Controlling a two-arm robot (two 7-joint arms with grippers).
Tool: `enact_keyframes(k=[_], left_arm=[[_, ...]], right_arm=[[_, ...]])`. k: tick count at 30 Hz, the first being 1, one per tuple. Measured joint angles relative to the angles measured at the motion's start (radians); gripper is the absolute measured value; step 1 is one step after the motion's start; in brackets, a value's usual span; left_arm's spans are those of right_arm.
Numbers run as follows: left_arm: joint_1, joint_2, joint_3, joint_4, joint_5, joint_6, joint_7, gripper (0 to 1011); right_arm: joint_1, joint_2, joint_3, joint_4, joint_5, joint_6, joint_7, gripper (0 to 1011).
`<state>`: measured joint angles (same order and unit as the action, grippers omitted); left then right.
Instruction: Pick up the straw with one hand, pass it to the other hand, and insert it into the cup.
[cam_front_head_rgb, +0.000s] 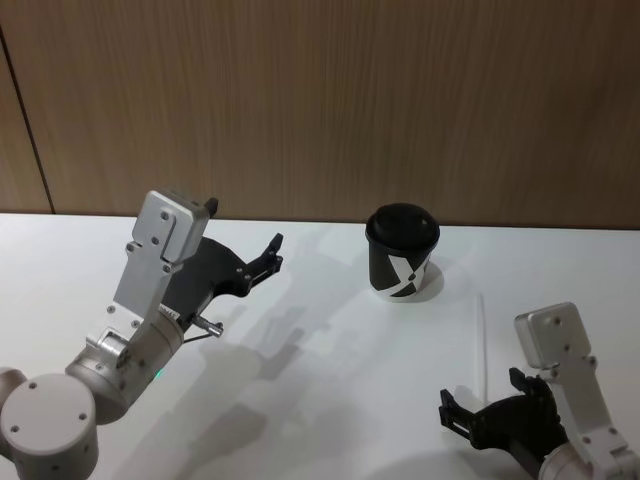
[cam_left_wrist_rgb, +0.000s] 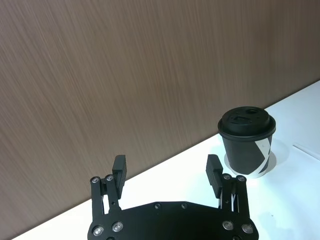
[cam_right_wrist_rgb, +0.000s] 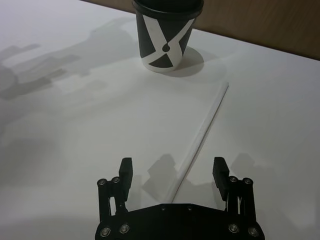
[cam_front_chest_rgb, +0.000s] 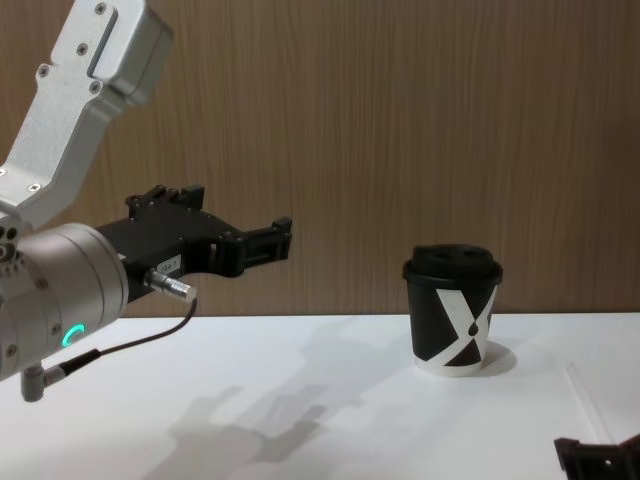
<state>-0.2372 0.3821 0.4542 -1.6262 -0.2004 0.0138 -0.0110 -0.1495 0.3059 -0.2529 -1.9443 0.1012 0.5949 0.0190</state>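
**Tabletop layout.** The cup (cam_front_head_rgb: 402, 253) stands upright on the white tabletop (cam_front_head_rgb: 300, 400), near the wood-panelled wall (cam_front_head_rgb: 300, 100). It is black paper with a white X-like pattern and has a black lid fitted. The straw (cam_front_head_rgb: 480, 340) lies flat on the tabletop to the right of the cup and apart from it. One end points roughly toward the wall and the other toward the robot.

**Right gripper.** The right gripper (cam_front_head_rgb: 482, 388) is positioned low at the near end of the straw. In the right wrist view, its fingers (cam_right_wrist_rgb: 126, 170) are spread wide. The near end of the straw (cam_right_wrist_rgb: 202, 131) runs into the gap between them and touches neither finger. The cup (cam_right_wrist_rgb: 165, 35) stands farther ahead.

**Left gripper.** The left gripper (cam_front_head_rgb: 272, 254) is held well above the tabletop, to the left of the cup. It points toward the wall. Its fingers (cam_left_wrist_rgb: 119, 169) are apart and hold nothing. In the chest view, a green ring light (cam_front_chest_rgb: 70, 335) glows on the silver wrist. A thin black cable with a steel plug (cam_front_chest_rgb: 170, 287) connects just behind the left gripper (cam_front_chest_rgb: 284, 236).
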Motion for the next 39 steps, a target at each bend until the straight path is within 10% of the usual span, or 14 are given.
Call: enact_keyframes(k=[39], left_arm=[[0.000,0.000,0.000,0.000,0.000,0.000,0.000,1000]], right_arm=[[0.009,-0.070,0.020,0.041,-0.031,0.074,-0.032,1001]])
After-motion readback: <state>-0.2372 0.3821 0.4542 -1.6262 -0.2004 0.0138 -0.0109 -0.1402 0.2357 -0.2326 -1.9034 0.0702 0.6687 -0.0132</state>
